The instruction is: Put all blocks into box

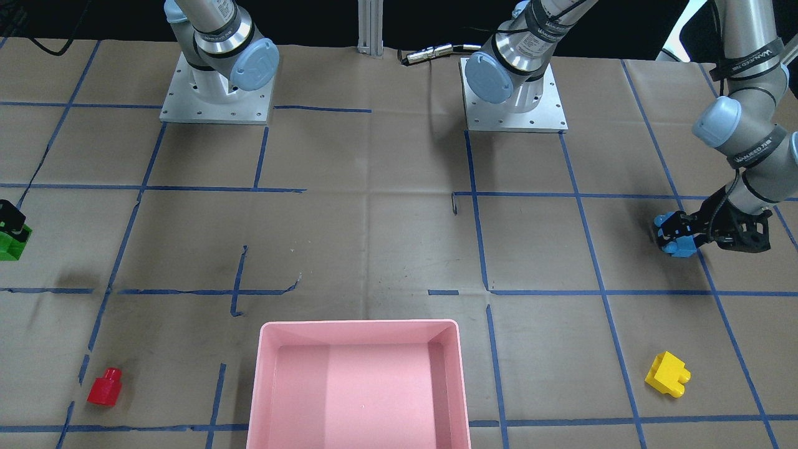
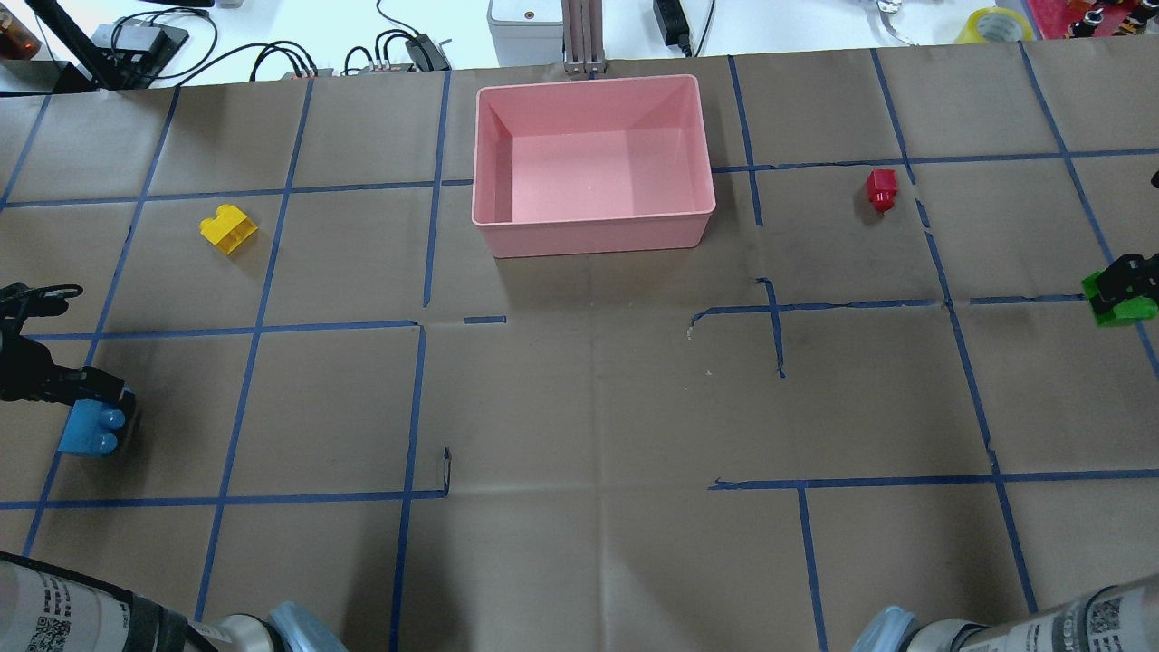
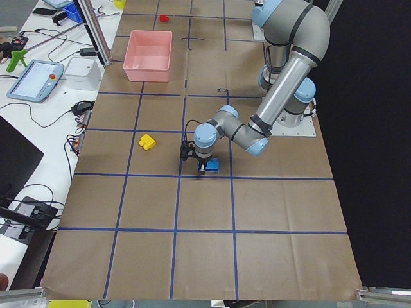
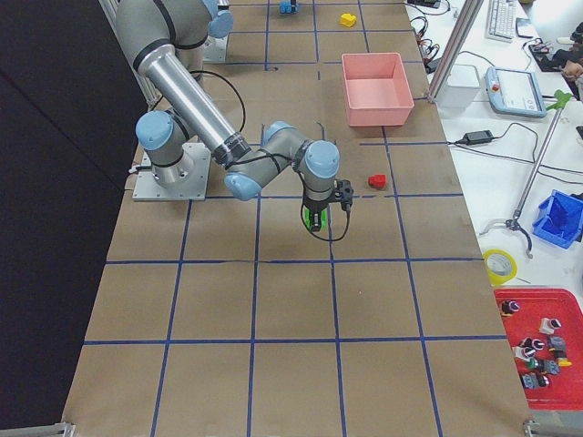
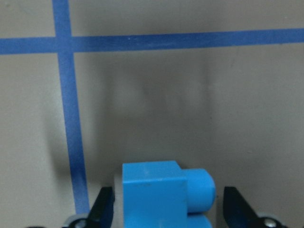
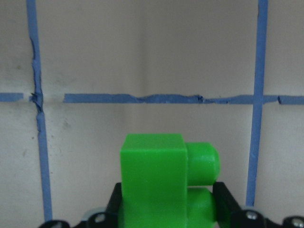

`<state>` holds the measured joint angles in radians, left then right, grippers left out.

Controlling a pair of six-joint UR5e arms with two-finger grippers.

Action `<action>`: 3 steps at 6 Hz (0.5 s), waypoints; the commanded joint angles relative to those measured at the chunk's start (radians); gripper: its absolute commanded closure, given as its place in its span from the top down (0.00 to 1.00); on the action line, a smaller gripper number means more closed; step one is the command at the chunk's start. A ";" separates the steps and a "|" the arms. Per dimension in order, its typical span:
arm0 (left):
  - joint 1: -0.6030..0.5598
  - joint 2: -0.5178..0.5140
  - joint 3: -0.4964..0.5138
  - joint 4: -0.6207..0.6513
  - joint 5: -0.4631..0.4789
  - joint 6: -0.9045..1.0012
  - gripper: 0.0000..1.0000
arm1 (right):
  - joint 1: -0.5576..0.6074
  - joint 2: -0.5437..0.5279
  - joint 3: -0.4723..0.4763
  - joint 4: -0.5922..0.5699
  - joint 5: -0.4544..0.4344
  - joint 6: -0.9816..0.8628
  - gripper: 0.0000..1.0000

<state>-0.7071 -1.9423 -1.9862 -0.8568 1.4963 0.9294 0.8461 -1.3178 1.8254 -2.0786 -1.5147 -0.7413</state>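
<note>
The blue block (image 1: pixel 681 247) lies on the table between the fingers of my left gripper (image 1: pixel 676 240). In the left wrist view the block (image 5: pixel 156 194) has a thin gap to each fingertip (image 5: pixel 104 209), so this gripper is open around it. My right gripper (image 6: pixel 166 204) is shut on the green block (image 6: pixel 156 175), which shows at the table's right edge in the overhead view (image 2: pixel 1123 306). The yellow block (image 2: pixel 227 228) and the red block (image 2: pixel 881 189) lie loose on the table. The pink box (image 2: pixel 589 83) holds nothing.
The table is covered in brown paper with a blue tape grid (image 2: pixel 421 407). Both arm bases (image 1: pixel 215 93) stand at the robot's edge. Cables and devices (image 2: pixel 299 59) lie past the far edge behind the box.
</note>
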 commanded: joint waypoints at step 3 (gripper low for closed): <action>-0.002 0.011 0.003 -0.008 0.005 0.002 0.29 | 0.237 -0.008 -0.313 0.223 0.137 0.014 0.06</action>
<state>-0.7085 -1.9366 -1.9844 -0.8621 1.5011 0.9298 0.9942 -1.3294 1.6176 -1.9519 -1.4069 -0.7364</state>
